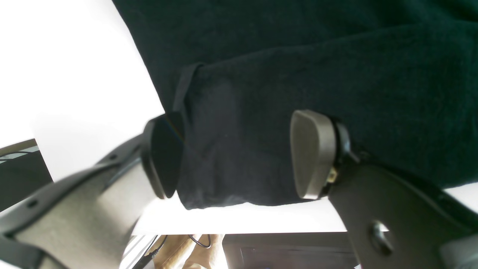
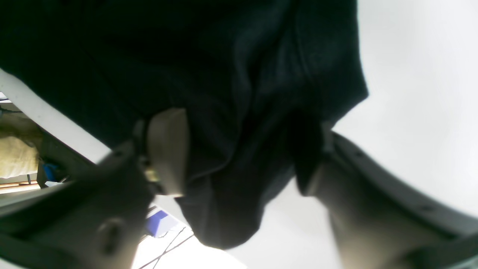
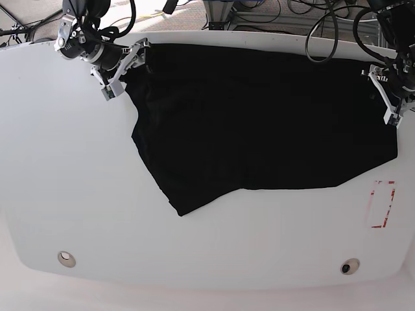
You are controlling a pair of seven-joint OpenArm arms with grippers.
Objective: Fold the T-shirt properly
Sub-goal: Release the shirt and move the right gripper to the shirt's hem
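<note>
The T-shirt (image 3: 259, 123) lies spread on the white table (image 3: 65, 168) with its plain black side up and a pointed corner toward the front. My left gripper (image 3: 387, 97) is at the shirt's right edge. In the left wrist view the left gripper (image 1: 239, 157) is open, its pads either side of a folded black corner (image 1: 231, 149). My right gripper (image 3: 123, 68) is at the shirt's far left corner. In the right wrist view the right gripper (image 2: 239, 153) has its jaws apart around a bunched fold of the T-shirt (image 2: 231, 168).
A red-outlined rectangle mark (image 3: 381, 204) is on the table near the right edge. Two round holes (image 3: 65, 258) (image 3: 350, 266) sit near the front edge. Cables (image 3: 324, 26) and stands crowd the space behind the table.
</note>
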